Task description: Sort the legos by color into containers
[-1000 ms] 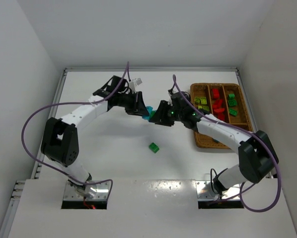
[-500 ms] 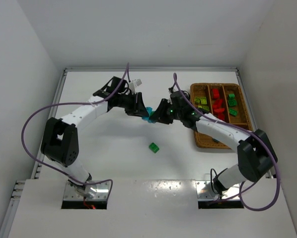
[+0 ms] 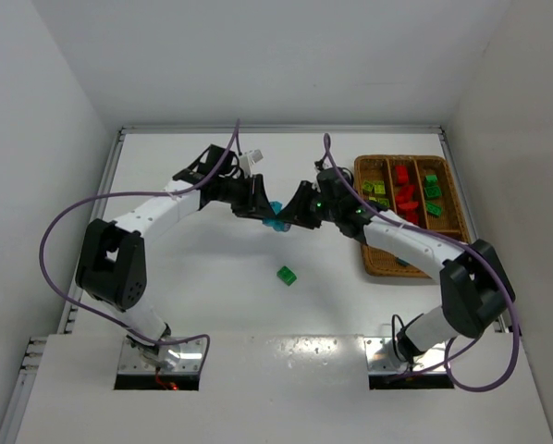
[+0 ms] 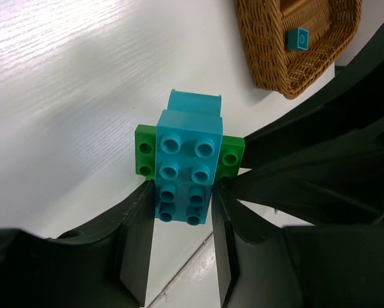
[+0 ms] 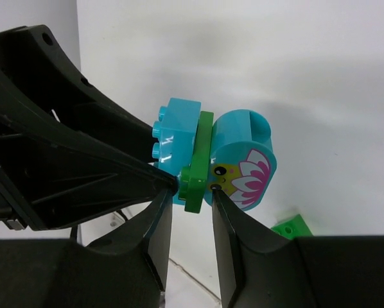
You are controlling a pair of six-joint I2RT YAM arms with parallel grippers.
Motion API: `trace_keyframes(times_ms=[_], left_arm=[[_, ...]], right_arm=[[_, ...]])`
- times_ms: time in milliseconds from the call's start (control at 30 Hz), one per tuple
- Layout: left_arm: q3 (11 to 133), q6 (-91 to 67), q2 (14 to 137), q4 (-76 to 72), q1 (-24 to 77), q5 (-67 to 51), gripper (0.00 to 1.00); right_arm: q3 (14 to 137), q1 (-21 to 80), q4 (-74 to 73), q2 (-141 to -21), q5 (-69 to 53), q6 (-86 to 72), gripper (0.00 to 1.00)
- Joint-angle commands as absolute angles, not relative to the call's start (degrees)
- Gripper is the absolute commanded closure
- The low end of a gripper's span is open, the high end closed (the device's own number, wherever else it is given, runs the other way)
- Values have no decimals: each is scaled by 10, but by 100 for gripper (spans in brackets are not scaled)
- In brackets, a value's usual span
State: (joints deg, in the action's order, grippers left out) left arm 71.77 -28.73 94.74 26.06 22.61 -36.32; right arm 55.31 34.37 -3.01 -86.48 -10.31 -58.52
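Two robot arms meet over the middle of a white bench (image 3: 212,268), the left gripping one small stack (image 3: 276,215) of legos and the right about to close on it. The left gripper (image 4: 182,208) is clamped on the sides of the cyan brick (image 4: 185,167) at one end of the stack. The right gripper (image 5: 191,200) is still open around the edge of the thin green plate (image 5: 197,163) sandwiched in the middle. On the plate's far face sits a rounded cyan piece (image 5: 243,157) printed with a pink and white flower.

To the right of the grippers lies the brown wicker tray (image 3: 378,264), divided lengthwise into narrow compartments. The left compartment holds a cluster of yellow-green bricks (image 3: 376,192). The middle one holds a pile of red bricks (image 3: 406,199). The right one holds a few green bricks (image 3: 432,191). All three groups lie toward the tray's far end. A single cyan brick (image 4: 300,38) rests at the near end of the tray, close to its corner; which compartment it is in cannot be told.

One loose green brick (image 3: 287,275) lies on the bench nearer the arm bases, apart from the tray and below the held stack in the overhead view.
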Motion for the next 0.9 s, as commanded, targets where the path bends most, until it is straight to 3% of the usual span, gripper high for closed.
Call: trace_keyframes(times_ms=[0,133,267,333,867], left_arm=[[712,-281,927,248,221,-378,100],[712,-281,927,248,221,-373,100],[712,-281,933,242,221,-367,100],[707,-281,943,236,221,-367,100],[695,-294,973,220,203,-332,100]], right_arm=[[575,344,-6,-873,-81,-592,68],[594,344,-6,-902,-81,-586,72],[594,344,-6,-919,-81,-586,94],[594,344,-11,-926,-76,-591,100],[582,331,-62,-988,-41,-570,99]])
